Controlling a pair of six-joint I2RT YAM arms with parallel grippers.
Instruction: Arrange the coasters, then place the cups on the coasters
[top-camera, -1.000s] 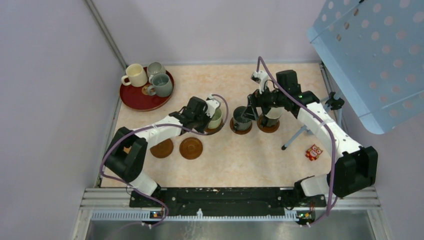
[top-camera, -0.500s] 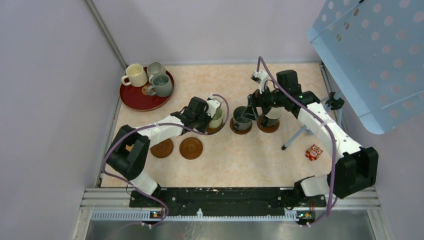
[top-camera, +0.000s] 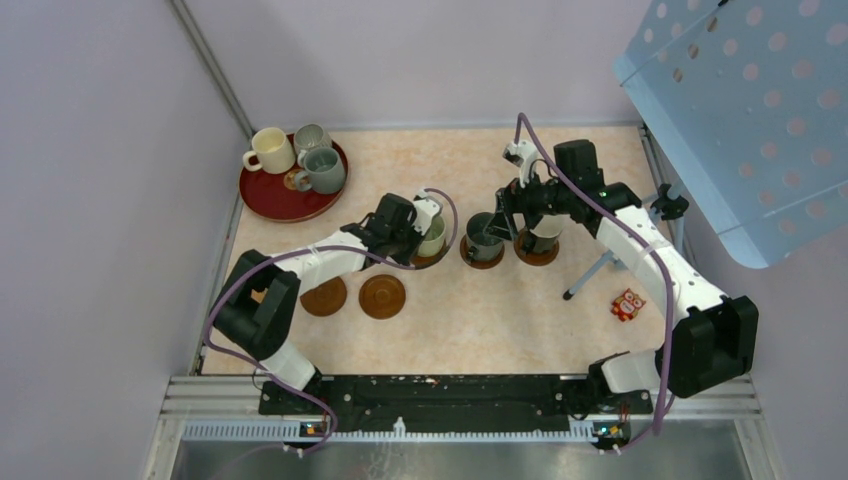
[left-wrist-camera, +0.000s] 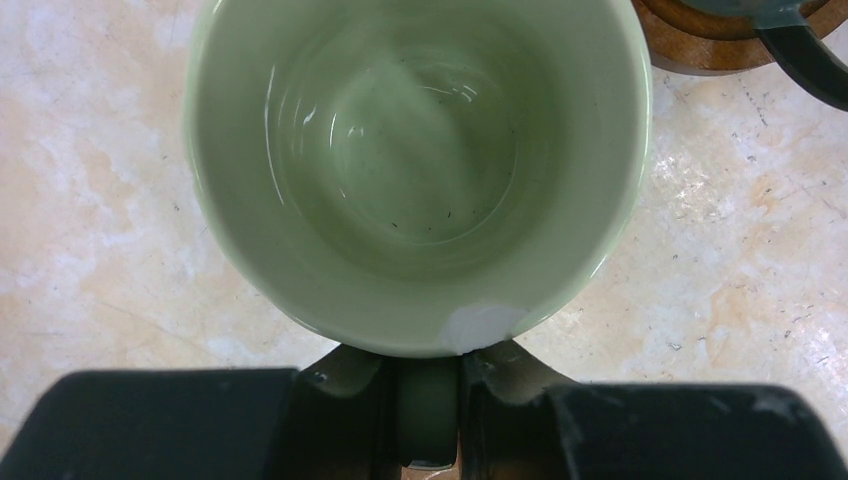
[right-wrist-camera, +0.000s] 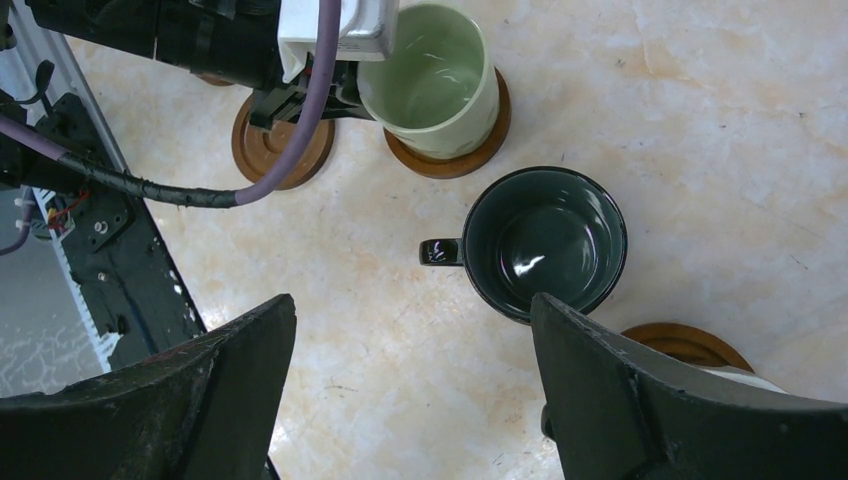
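The pale green cup (left-wrist-camera: 420, 170) stands upright near the middle of the top view. It is seated on a brown coaster (right-wrist-camera: 450, 160), whose rim shows past the cup's base. Its handle is clamped between the fingers of the left gripper (left-wrist-camera: 428, 390), which are drawn together on it at the bottom edge of the left wrist view. The left arm is stretched low from the lower left of the top view, with the forearm slanted up and to the right toward the cup.

Just right of that cup, the dark green cup (right-wrist-camera: 545, 245) is set on a second coaster (top-camera: 482, 258). Its handle is turned toward the front of the table, and the two cups are near but apart. Further right, a third cup (top-camera: 545, 235) is set on a third coaster (top-camera: 537, 254).

The right gripper (right-wrist-camera: 412, 310) is held above the dark green cup, its fingers spread wide with nothing between them. The right arm is bent in from the lower right of the top view.

A bare coaster (top-camera: 382, 296) and a second bare coaster (top-camera: 323, 296) lie below the left forearm. At upper left, against the wall corner, a red tray (top-camera: 275, 200) carries a cream cup (top-camera: 272, 150), a grey cup (top-camera: 311, 138) and a grey-green cup (top-camera: 323, 168). Open table (top-camera: 480, 320) is seen across the lower centre, with a small red packet (top-camera: 627, 304) at lower right.
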